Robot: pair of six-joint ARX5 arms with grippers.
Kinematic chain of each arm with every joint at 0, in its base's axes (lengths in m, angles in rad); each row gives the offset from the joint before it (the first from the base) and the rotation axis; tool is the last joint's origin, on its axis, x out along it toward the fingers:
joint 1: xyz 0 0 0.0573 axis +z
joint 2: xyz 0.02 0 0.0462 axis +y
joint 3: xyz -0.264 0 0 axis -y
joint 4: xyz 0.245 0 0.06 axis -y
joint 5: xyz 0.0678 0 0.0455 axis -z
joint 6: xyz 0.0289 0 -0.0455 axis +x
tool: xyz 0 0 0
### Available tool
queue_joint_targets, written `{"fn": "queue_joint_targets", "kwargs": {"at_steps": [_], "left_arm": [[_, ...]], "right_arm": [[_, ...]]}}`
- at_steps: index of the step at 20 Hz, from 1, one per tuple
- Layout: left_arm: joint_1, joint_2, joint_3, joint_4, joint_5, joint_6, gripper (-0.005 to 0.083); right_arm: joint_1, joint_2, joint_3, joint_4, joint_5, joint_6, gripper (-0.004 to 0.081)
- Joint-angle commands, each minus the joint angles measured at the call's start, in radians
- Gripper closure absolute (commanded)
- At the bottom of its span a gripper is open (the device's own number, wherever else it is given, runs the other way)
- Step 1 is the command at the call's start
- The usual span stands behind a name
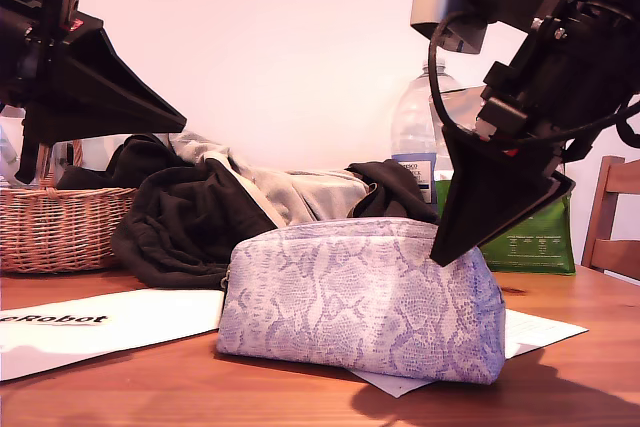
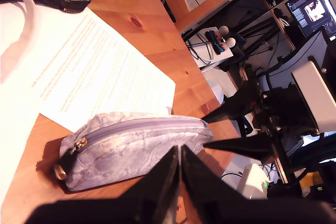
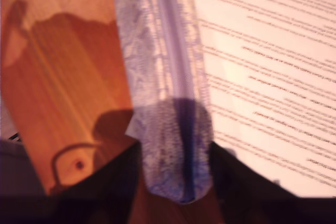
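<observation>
One broad wooden table (image 1: 600, 367) takes up most of what you see, with a pale wall (image 1: 300, 47) behind it in the exterior view. Past its edge in the first wrist view there is a desk area with a lit monitor (image 2: 314, 9). On the table, from big to small, you have a heap of dark and grey clothes (image 1: 190, 217) at the back, a wicker basket (image 1: 60, 227) at the exterior view's left and printed sheets of paper (image 1: 100, 327). A green-bottomed bag (image 1: 530, 237) and a clear water bottle (image 1: 415, 132) stand at the back towards the exterior view's right. The lilac snakeskin-print pouch (image 1: 360, 297) stands on its base near the front, one end resting on a sheet. Its long axis runs across the exterior view, zip uppermost, with the zip pull (image 2: 80, 144) at the end on the exterior view's left. At the opposite end my second gripper (image 3: 175, 148) is down, jaws apart and astride it, fingers (image 3: 231, 182) close against the fabric — whether they pinch it I cannot tell. High at the exterior view's left hangs my first gripper (image 2: 179, 151), well apart from the pouch, its fingers pressed together on nothing.
</observation>
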Motion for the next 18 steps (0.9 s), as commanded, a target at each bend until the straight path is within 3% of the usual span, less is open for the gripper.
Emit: {"fn": "queue_joint_targets", "kwargs": {"at_steps": [1, 4, 7, 9, 11, 13, 14, 18], "left_arm": [[-0.003, -0.011, -0.013, 0.014, 0.002, 0.008, 0.0794], [-0.004, -0.024, -0.013, 0.014, -0.014, 0.026, 0.0794], [-0.021, -0.075, -0.013, 0.01, -0.109, 0.075, 0.0794], [-0.046, -0.128, -0.013, -0.014, -0.223, 0.148, 0.0794], [-0.082, -0.177, -0.014, -0.064, -0.4, 0.214, 0.0793], [-0.121, -0.21, -0.016, -0.076, -0.582, 0.271, 0.0794], [-0.133, -0.224, -0.018, -0.06, -0.625, 0.285, 0.0794], [-0.136, -0.309, -0.087, 0.079, -0.657, 0.29, 0.0794]], "right_arm": [[0.019, -0.055, -0.014, -0.009, -0.008, 0.005, 0.0324], [0.022, -0.126, -0.014, -0.063, -0.008, 0.039, 0.0324], [0.022, -0.209, -0.014, -0.113, 0.0, 0.142, 0.0365], [0.022, -0.25, -0.014, -0.104, 0.006, 0.214, 0.0533], [0.022, -0.272, -0.014, -0.058, 0.039, 0.279, 0.0791], [0.022, -0.278, -0.018, 0.043, 0.134, 0.369, 0.0783], [0.024, -0.28, -0.019, 0.093, 0.185, 0.383, 0.0783], [0.025, -0.307, -0.068, 0.306, 0.287, 0.42, 0.0783]]}}
